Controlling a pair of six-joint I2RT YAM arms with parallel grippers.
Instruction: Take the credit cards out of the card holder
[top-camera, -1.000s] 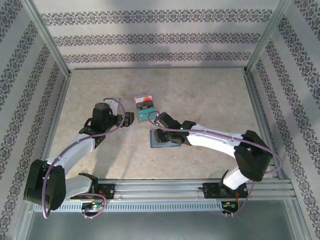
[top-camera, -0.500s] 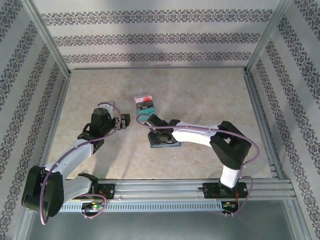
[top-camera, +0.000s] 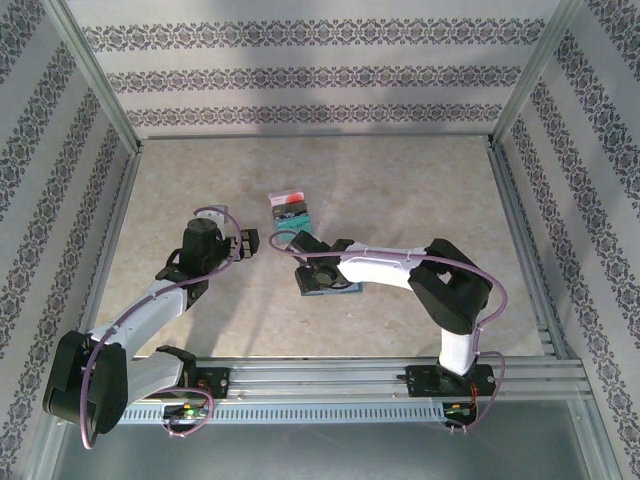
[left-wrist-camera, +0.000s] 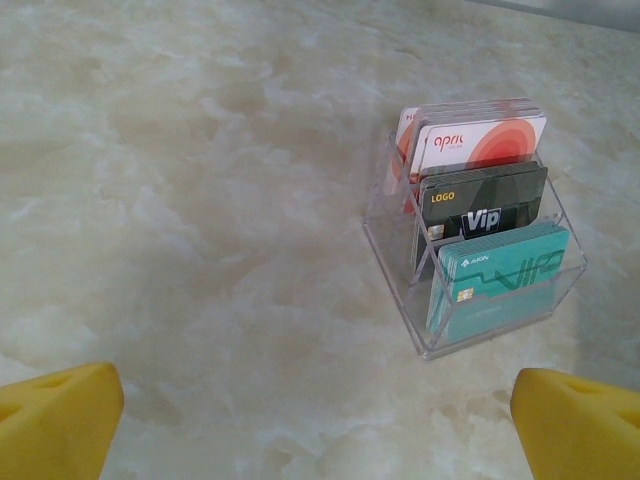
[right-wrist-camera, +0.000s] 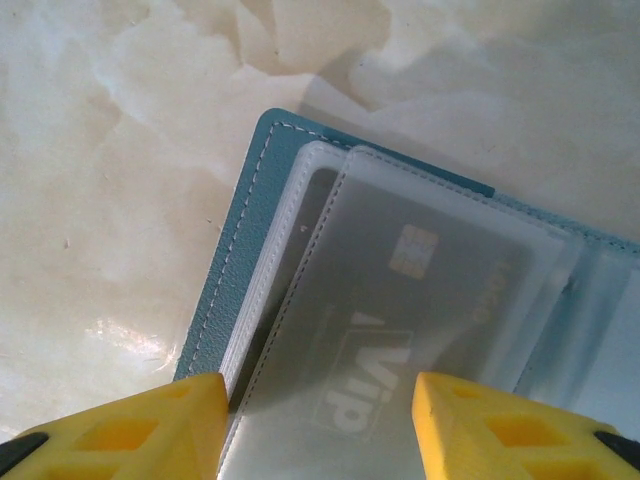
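Note:
The card holder (right-wrist-camera: 232, 268), a slate-blue stitched wallet, lies open on the table with translucent sleeves fanned out. A black VIP credit card (right-wrist-camera: 398, 322) sits inside the top sleeve. My right gripper (right-wrist-camera: 318, 425) is open just above it, its yellow fingers (right-wrist-camera: 130, 425) straddling the sleeve's near end. From above, the right gripper (top-camera: 318, 268) covers much of the card holder (top-camera: 340, 290). The left gripper (left-wrist-camera: 320, 420) is open over bare table, with nothing between its fingers. It faces teal (left-wrist-camera: 500, 278), black (left-wrist-camera: 482, 205) and red-and-white (left-wrist-camera: 482, 143) credit cards standing in a clear rack.
The clear acrylic rack (left-wrist-camera: 405, 300) stands on the marble-patterned table, just behind the wallet and to the right of the left gripper (top-camera: 250, 241); from above the rack (top-camera: 291, 214) is small. Patterned walls and aluminium posts enclose the table.
The right arm has folded, its elbow swinging in to the left, while its gripper stays over the wallet. The left gripper has drawn back slightly toward its base.

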